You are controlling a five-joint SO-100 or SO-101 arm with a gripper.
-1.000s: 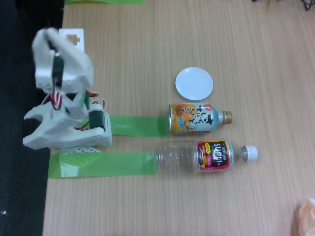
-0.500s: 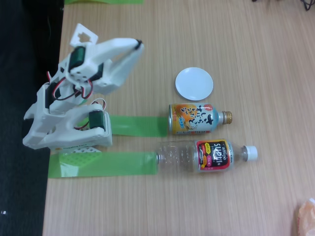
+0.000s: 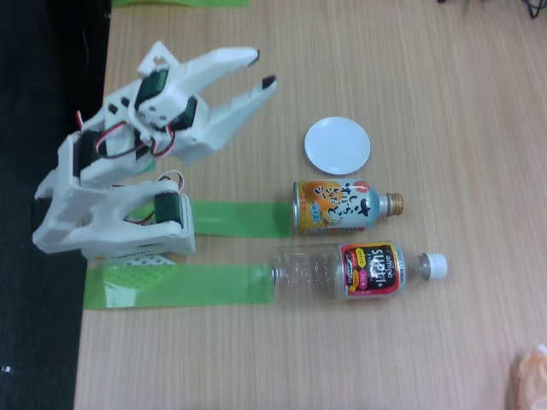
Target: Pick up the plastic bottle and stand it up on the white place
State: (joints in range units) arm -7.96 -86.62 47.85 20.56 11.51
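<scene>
White claw (image 3: 262, 70) gapes; the long clear plastic bottle (image 3: 359, 270), lying well below it, could roll if nudged.

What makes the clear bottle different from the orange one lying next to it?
The plastic bottle is longer than the orange bottle-can, with a see-through body against the can's fully printed one. Its cap is white, the can's gold. Both lie on their sides, caps pointing right in the fixed view.

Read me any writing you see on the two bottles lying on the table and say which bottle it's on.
Plastic bottle: red and black label with large white characters, too blurred to quote.
Orange-and-blue bottle-can: dark, seemingly Japanese characters on a pale panel, too blurred to read.
</scene>
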